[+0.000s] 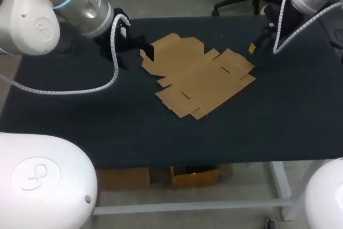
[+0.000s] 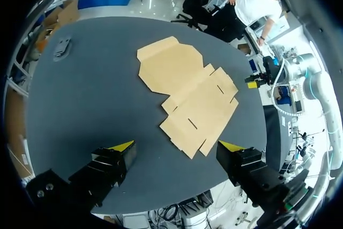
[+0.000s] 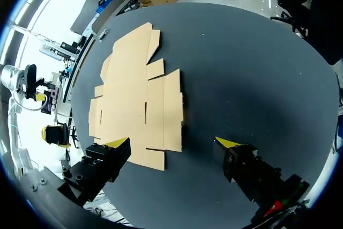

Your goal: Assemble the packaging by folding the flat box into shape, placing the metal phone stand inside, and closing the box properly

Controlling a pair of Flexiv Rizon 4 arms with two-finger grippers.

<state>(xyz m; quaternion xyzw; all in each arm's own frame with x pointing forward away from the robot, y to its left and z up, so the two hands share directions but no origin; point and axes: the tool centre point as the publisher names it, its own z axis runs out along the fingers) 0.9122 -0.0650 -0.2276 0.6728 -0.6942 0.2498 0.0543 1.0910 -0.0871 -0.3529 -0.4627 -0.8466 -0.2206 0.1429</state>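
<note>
The flat brown cardboard box blank (image 1: pixel 198 76) is judged light and thin, floppy at the creases and hard to pinch while flat; a free outer flap edge is prob. the best hold. It lies unfolded mid dark worktop (image 1: pixel 107 132), nearer the far edge. The left gripper (image 2: pixel 177 144) is spread w/ nothing held, blank ahead. The right gripper (image 3: pixel 172 141) is likewise spread and empty, by the blank's right end.
</note>
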